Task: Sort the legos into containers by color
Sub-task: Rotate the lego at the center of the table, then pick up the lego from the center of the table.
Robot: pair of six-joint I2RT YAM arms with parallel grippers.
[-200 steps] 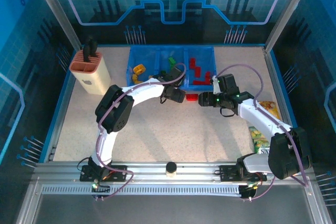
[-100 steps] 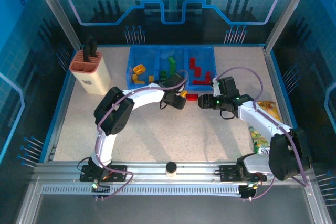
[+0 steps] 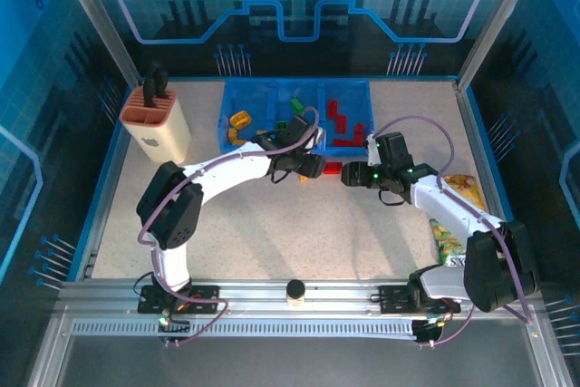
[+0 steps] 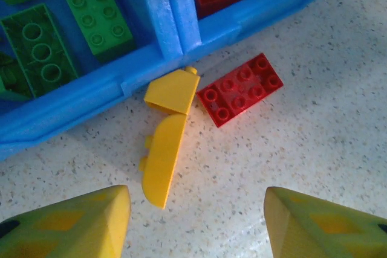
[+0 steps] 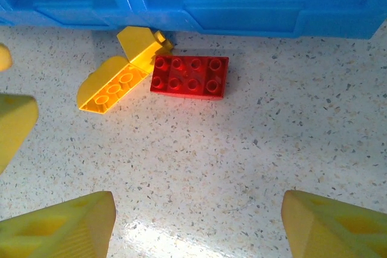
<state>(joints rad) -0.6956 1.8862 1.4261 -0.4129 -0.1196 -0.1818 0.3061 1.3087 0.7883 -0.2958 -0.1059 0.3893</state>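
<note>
L elbow (image 3: pixel 168 215) swung left; L claw (image 4: pixel 195 202), R claw (image 5: pixel 198 200) released, empty; glossy studded red brick (image 4: pixel 242 89) below.

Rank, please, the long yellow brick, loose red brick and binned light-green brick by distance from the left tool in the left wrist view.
1. Long yellow brick, on the table by the left tool.
2. Red brick, farther right.
3. Light-green brick, in the bin.
</note>
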